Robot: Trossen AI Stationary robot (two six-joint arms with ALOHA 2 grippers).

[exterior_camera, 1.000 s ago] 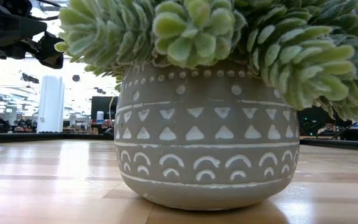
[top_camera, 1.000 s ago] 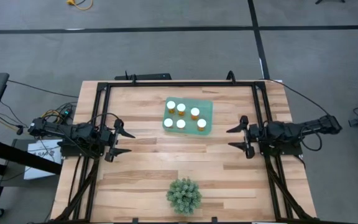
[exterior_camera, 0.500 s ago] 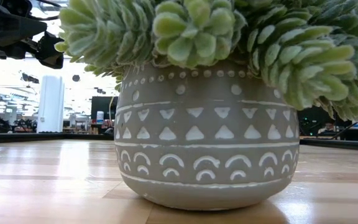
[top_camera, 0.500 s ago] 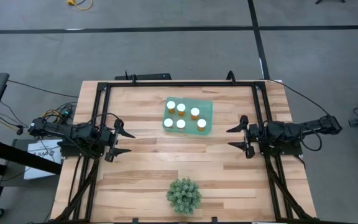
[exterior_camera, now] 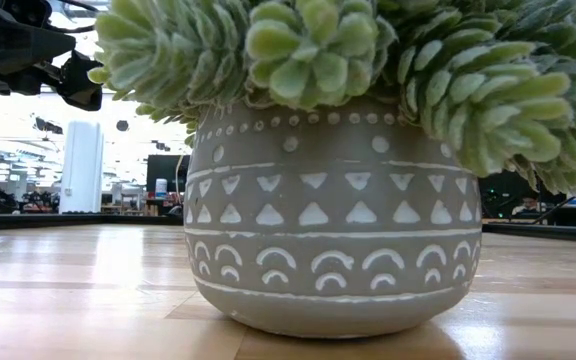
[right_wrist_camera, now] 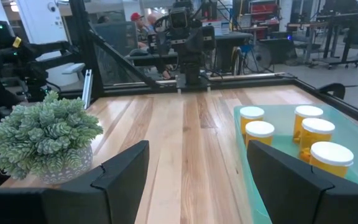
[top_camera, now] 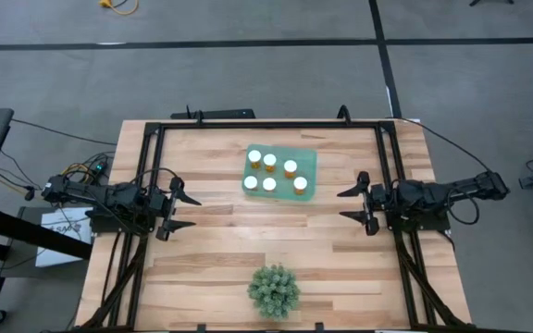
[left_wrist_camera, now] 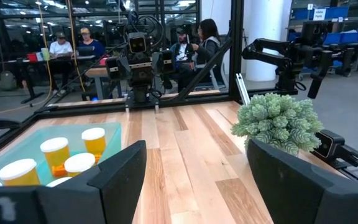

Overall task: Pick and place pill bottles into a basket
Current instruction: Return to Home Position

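We see the left gripper (top_camera: 193, 212) spread wide and holding nothing, at about 9 o'clock on the surface (top_camera: 211, 250). Its fingers point inward toward 3 o'clock. The right gripper (top_camera: 342, 206) mirrors it at about 3 o'clock, also wide and empty, pointing back toward 9 o'clock. We judge the open, empty fingers make sense because nothing is left to carry. All six pill bottles (top_camera: 269, 162) stand upright, white caps up, inside the basket (top_camera: 307, 159), in two loose rows of three. None lies loose on the wood.

The basket sits between the two grippers and a little toward 12 o'clock, well apart from both. This leaves each arm free to rest without reaching over it. The plant (top_camera: 274, 289) stands alone at 6 o'clock, near the front edge, clear of the arms.

Each arm stretches level from its own side of the surface, forearm roughly horizontal and wrist straight. The two face each other across the middle. We take this as the resting pose that closes the job, with the sorting done.
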